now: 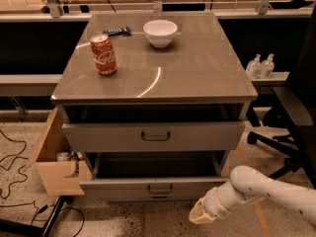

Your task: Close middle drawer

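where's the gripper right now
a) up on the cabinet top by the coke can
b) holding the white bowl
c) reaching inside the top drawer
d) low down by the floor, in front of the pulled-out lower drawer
D: the gripper hangs near the floor, just below and to the right of the middle drawer front, which stands pulled out. The coke can and white bowl sit apart from it on the cabinet top.
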Motion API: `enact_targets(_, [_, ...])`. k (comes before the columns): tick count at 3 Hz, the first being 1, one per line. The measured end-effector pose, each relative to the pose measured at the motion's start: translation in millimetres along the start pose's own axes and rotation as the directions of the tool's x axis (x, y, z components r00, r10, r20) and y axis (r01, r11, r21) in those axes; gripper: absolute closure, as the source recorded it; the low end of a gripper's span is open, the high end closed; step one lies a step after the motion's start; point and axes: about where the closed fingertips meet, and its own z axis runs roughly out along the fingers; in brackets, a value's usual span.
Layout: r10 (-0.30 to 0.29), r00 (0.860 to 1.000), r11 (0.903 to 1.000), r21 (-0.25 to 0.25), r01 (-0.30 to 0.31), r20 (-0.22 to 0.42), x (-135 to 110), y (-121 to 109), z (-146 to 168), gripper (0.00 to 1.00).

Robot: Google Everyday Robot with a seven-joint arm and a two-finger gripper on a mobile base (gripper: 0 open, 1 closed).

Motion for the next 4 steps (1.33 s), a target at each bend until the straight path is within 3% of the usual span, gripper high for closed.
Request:
enact_targets(2, [-0.026,1.0,0.9992,0.031,0.025,0.016,-12,-12,14,1.0])
enact_targets(4, [-0.058,0.998,0.9951,0.081,0.056,0.015,-16,-40,25,1.0])
